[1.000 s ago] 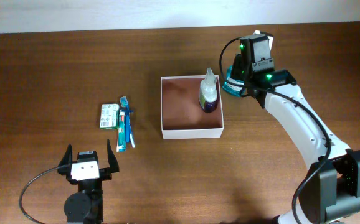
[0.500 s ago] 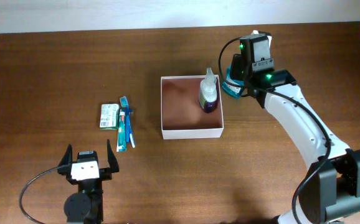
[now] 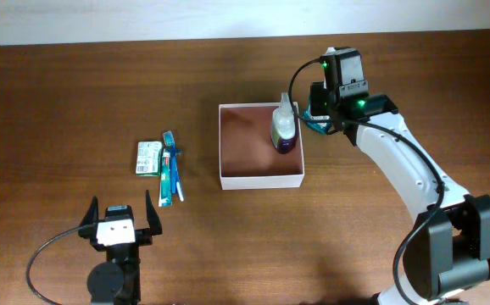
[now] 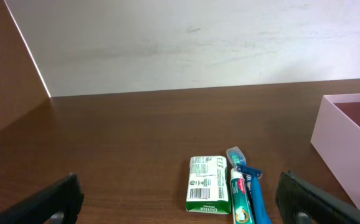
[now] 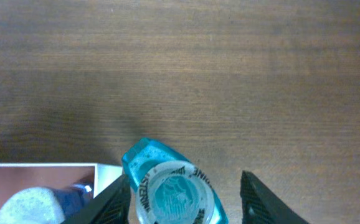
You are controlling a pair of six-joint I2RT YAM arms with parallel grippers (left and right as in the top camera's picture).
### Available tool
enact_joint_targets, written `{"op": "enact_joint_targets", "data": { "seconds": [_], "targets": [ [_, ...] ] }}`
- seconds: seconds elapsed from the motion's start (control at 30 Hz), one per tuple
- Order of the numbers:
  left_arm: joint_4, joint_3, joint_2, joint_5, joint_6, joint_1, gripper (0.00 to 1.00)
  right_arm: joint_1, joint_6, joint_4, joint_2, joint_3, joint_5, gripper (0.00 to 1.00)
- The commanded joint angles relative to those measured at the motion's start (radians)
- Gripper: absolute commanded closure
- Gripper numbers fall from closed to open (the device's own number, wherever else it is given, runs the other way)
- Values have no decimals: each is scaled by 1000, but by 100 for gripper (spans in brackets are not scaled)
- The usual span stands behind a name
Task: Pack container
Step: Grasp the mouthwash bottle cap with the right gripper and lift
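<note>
The container, a white-walled box with a reddish-brown floor, sits mid-table and holds a purple bottle with a white top in its far right corner. A teal bottle with a white cap stands just outside the container's right wall. My right gripper is open around this bottle. The left finger is against it and the right finger is apart from it. In the overhead view the gripper mostly hides the teal bottle. My left gripper is open and empty at the front left.
A green soap box, a toothpaste tube and a blue razor lie together left of the container. They also show in the left wrist view, soap box in front, container wall at the right.
My right gripper has shifted a little to the left, over the teal bottle and closer to the container's right wall. The left arm has not moved.
</note>
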Motion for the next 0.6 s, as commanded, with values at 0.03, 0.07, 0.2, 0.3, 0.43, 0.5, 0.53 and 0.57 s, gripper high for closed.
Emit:
{"op": "enact_joint_targets", "data": {
  "seconds": [0.03,0.07,0.2,0.3,0.43,0.5,0.53,0.57],
  "targets": [
    [0,-6,-4,11,17,2,1,4,-17,1,4,3,-11,53],
    [0,-6,-4,11,17,2,1,4,-18,1,4,3,-11,53],
    [0,-6,-4,11,17,2,1,4,-17,7,4,3,-12,65],
    [0,-6,-4,11,17,2,1,4,-17,7,4,3,-12,68],
    [0,-6,-4,11,17,2,1,4,-17,8,4,3,-11,74],
    [0,-6,-4,11,17,2,1,4,-18,12,4,3,-5,77],
    [0,-6,-4,11,17,2,1,4,-26,17,4,3,0,80],
    [0,-6,-4,11,17,2,1,4,-41,22,4,3,0,82]
  ]
}}
